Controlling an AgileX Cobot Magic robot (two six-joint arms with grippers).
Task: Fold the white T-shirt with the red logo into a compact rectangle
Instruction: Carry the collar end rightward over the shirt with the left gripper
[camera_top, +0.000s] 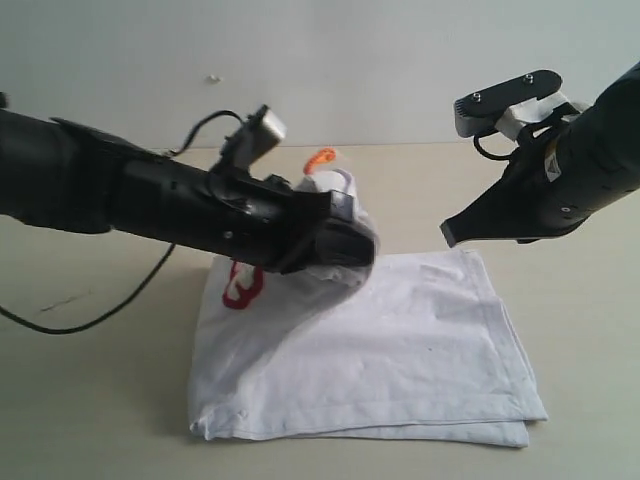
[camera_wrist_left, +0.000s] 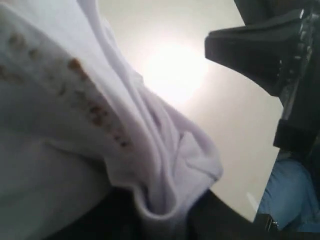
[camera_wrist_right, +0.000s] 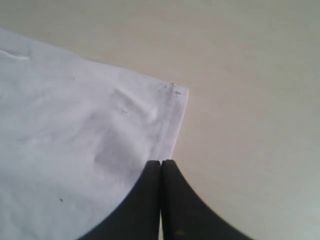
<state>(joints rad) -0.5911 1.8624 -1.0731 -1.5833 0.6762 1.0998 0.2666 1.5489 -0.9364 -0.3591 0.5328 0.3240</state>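
Observation:
The white T-shirt (camera_top: 400, 340) lies partly folded on the table, its far left part lifted. My left gripper (camera_top: 345, 240) is shut on a bunched fold of the white T-shirt (camera_wrist_left: 165, 185), holding it above the rest. Part of the red logo (camera_top: 240, 283) shows below the left arm; brown specks show on the cloth (camera_wrist_left: 95, 107) in the left wrist view. An orange neck tag (camera_top: 321, 156) peeks out behind the raised cloth. My right gripper (camera_top: 450, 232) hovers shut and empty above the shirt's far right corner (camera_wrist_right: 172, 92), fingertips (camera_wrist_right: 152, 167) pressed together.
The tan table (camera_top: 100, 400) surrounds the shirt on all sides. A thin black cable (camera_top: 110, 310) hangs from the left arm over the table. The right arm's body (camera_wrist_left: 280, 55) appears in the left wrist view.

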